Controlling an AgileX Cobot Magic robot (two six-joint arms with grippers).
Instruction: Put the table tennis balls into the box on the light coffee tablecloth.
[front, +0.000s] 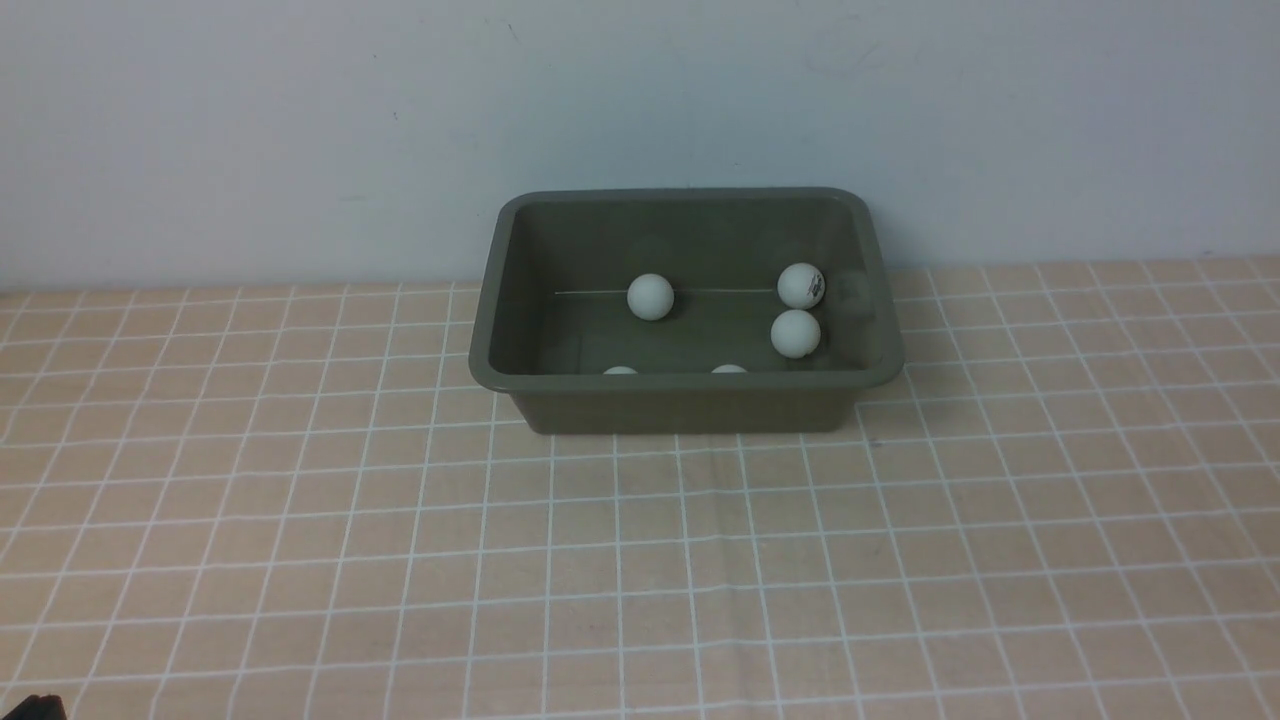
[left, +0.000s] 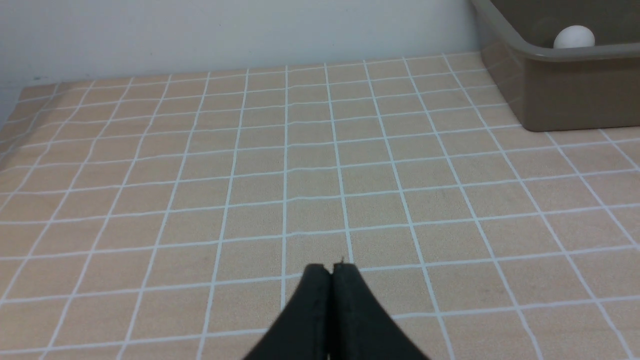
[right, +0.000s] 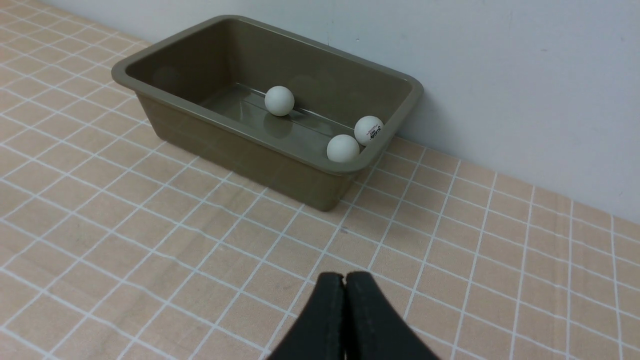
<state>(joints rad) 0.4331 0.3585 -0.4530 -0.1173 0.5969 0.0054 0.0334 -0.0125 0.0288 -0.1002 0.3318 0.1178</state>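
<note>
Balls (front: 651, 297) all five inside olive box (front: 686, 395) on checked cloth (front: 640, 560) — none left outside. Left tool (left: 331, 268), right tool (right: 344, 276) pressed together, empty — task looks finished.

The desk lay under the light coffee tablecloth (front: 640, 560), gridded with thin white lines. Directly on it stood the box (front: 690, 408), against the wall, well ahead of both closed jaws.
</note>
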